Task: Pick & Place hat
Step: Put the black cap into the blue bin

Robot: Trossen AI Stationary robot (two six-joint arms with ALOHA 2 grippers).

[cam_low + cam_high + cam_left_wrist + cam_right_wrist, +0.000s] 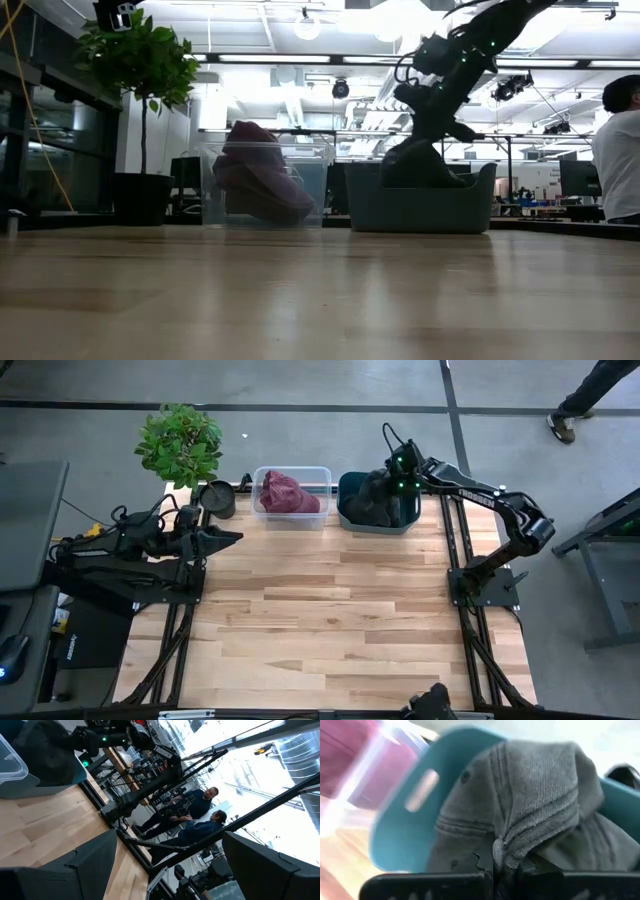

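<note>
The light wooden plank table (330,610) carried two containers along its far edge, toward twelve o'clock in the overhead view. The teal plastic bin (347,510) stood at about one o'clock and held a heap of dark grey fabric hats (375,500). Just beside it, at about eleven o'clock, the clear plastic tub (322,475) held a bundle of maroon fabric hats (287,493).

The right gripper (496,865) was above the teal bin, its fingers pinched together on a fold of the dark grey cloth hat (530,810), which rose above the bin's rim. The left gripper (232,537) waited at nine o'clock over the table's left edge, fingers spread apart and holding nothing.

A black round pot (217,498) with a green leafy plant (180,442) stood at ten o'clock, beside the clear tub.
</note>
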